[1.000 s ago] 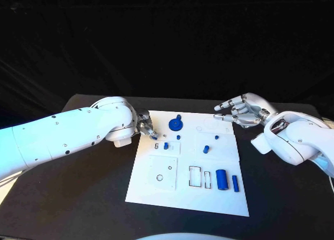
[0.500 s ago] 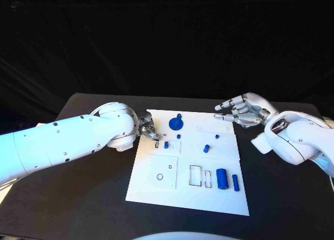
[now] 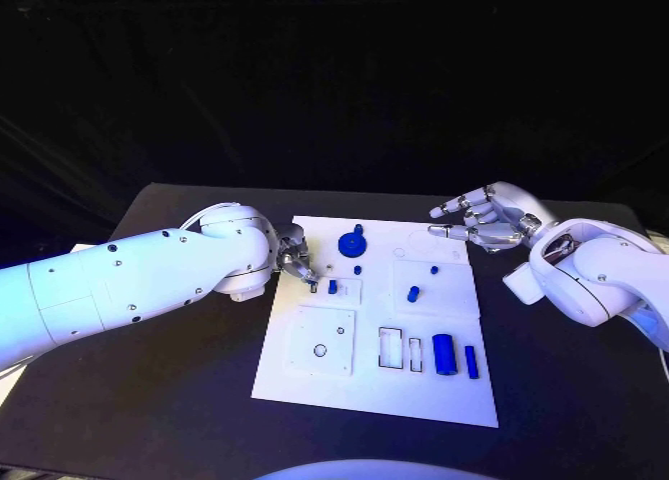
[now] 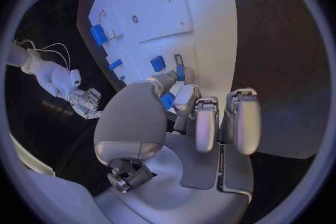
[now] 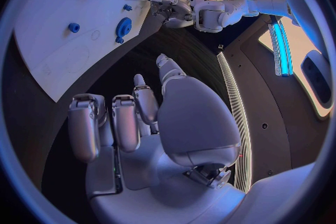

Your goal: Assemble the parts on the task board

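Left hand [image 3: 292, 258] pinches a small blue peg [image 4: 181, 73] over my white task board [image 3: 349, 385]; right hand [image 3: 486, 222] hangs loose-fingered, empty.

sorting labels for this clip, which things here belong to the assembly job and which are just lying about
Job: task board; blue parts on it, such as the round part and the long cylinder; left hand at the board's edge; right hand hovering.

Lying about: only the black table.
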Action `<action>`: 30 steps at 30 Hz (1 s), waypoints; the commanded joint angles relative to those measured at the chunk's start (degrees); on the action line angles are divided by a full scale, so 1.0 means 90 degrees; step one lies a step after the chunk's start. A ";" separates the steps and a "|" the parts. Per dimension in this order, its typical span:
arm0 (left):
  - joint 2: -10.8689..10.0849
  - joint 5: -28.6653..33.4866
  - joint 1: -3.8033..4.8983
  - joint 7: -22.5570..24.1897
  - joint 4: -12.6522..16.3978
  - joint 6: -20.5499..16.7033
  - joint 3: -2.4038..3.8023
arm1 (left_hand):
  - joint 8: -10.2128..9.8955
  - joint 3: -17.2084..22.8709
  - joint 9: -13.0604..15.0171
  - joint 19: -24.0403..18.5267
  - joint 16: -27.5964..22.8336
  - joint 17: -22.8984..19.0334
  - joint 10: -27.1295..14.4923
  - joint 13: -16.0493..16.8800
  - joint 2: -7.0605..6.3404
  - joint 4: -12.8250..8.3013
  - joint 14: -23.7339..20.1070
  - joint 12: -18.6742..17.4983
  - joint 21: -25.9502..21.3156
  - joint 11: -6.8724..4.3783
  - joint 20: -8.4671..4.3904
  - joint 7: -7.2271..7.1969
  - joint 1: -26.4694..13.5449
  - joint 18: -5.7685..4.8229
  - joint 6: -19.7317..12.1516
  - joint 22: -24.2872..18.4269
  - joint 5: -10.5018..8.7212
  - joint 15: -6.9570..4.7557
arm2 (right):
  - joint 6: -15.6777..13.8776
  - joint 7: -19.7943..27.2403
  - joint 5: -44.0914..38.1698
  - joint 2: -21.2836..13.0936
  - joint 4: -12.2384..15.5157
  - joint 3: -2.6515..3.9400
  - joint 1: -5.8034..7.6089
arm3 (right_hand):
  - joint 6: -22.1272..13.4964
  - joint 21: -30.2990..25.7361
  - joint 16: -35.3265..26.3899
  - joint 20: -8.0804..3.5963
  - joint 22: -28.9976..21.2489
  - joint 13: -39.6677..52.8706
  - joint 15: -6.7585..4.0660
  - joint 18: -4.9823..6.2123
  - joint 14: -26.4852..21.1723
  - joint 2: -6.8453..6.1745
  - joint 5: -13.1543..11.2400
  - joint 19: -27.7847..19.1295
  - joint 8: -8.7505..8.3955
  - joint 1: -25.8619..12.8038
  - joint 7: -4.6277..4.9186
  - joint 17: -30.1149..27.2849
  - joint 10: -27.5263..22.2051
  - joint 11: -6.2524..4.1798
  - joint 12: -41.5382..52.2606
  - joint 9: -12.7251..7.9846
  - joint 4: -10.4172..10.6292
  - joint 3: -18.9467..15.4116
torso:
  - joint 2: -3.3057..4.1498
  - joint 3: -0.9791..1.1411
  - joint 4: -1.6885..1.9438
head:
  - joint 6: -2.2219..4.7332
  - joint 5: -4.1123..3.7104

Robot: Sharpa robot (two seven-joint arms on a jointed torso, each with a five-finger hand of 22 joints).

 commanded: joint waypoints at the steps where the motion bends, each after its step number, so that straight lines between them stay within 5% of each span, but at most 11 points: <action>1: 0.0012 -0.0096 -0.0004 0.0007 -0.0003 0.0380 -0.0001 | 0.0030 0.0342 0.0004 0.0354 0.0019 0.1677 0.0030 0.0013 0.0042 -0.0317 0.0660 0.0022 -0.0023 0.0000 -0.0018 -0.0093 -0.0030 0.0002 0.0063 0.1202 -0.0026 -0.0018 | 0.0081 0.0022 -0.0068 0.0007 0.0007 0.0000 -0.0006 | 0.0004 -0.0034 -0.0025 0.0010 0.0628 0.0163 -0.0008 0.0082 0.0406 0.0061 0.0025 -0.0045 0.0013 0.0003 -0.0010 0.0498 -0.0027 -0.0009 -0.0012 0.0013 0.0001 -0.0056 | -0.0001 0.0000 0.0002 | -0.0015 0.0007; 30: 0.0013 -0.0012 -0.0014 0.0060 -0.0034 0.0689 -0.0060 | 0.0055 0.0342 0.0013 0.0357 0.0019 0.1677 0.0057 0.0037 -0.0011 -0.0358 0.0660 0.0046 -0.0020 -0.0016 -0.0022 -0.0118 -0.0022 0.0000 0.0086 0.1208 -0.0035 -0.0023 | 0.0114 0.0014 0.0020 0.0015 0.0050 0.0000 -0.0009 | 0.0009 -0.0037 -0.0025 0.0009 0.0623 0.0165 -0.0008 0.0083 0.0407 0.0068 0.0027 -0.0048 0.0015 0.0001 -0.0011 0.0500 -0.0025 -0.0009 -0.0006 0.0015 0.0005 -0.0060 | -0.0002 -0.0002 0.0002 | -0.0055 0.0001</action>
